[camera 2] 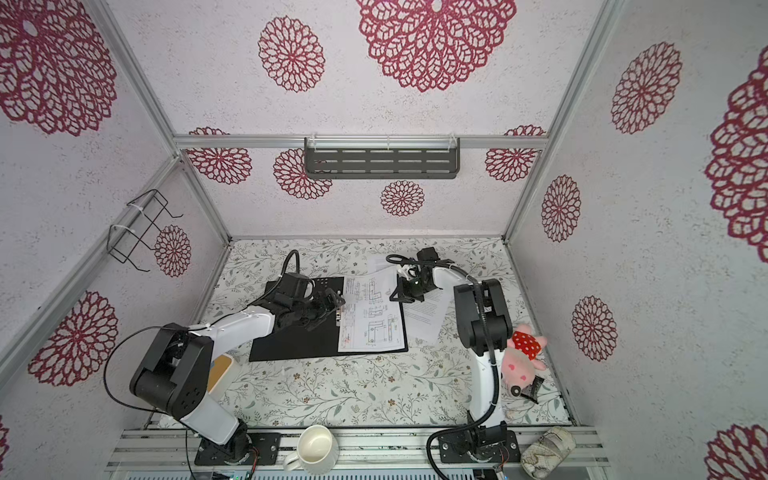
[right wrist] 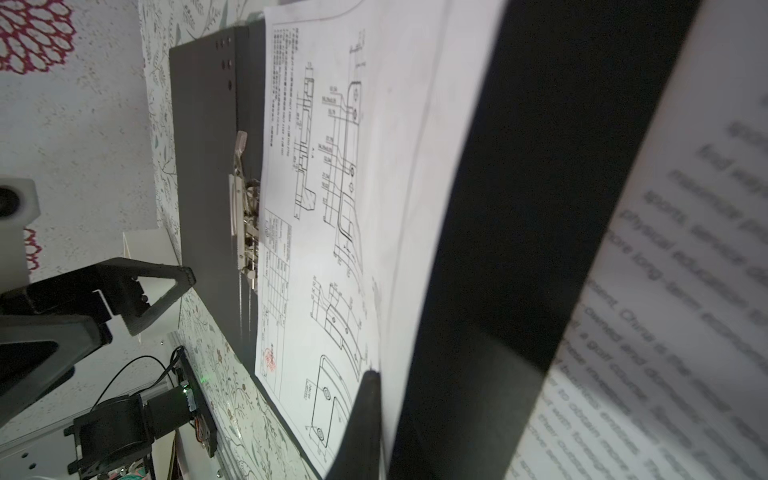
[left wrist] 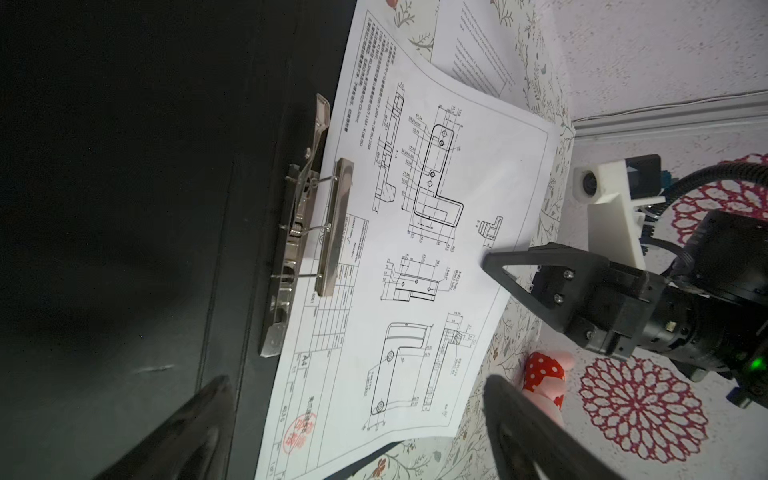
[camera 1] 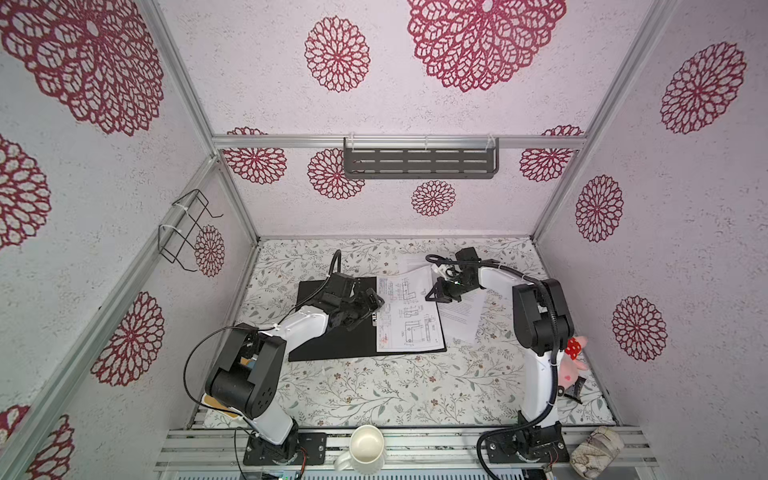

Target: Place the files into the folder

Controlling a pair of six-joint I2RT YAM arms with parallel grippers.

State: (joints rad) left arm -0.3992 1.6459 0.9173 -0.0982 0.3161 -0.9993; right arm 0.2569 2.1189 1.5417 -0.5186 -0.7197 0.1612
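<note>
Matte black open folder (camera 1: 332, 349) lies flat on the floral desk (camera 1: 374, 386); left fingers (left wrist: 195, 419) hang spread apart near its metal clip (left wrist: 332, 224). Thin white drawing sheet (camera 1: 409, 320) covers its right half, long axis running near to far, right edge curled, pinched by clenched right fingers (left wrist: 548, 252).

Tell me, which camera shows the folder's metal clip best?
The left wrist view: the metal clip is close, its bar and wires sharp. The right wrist view shows it smaller and edge-on. In both top views the clip is a tiny glint.
</note>
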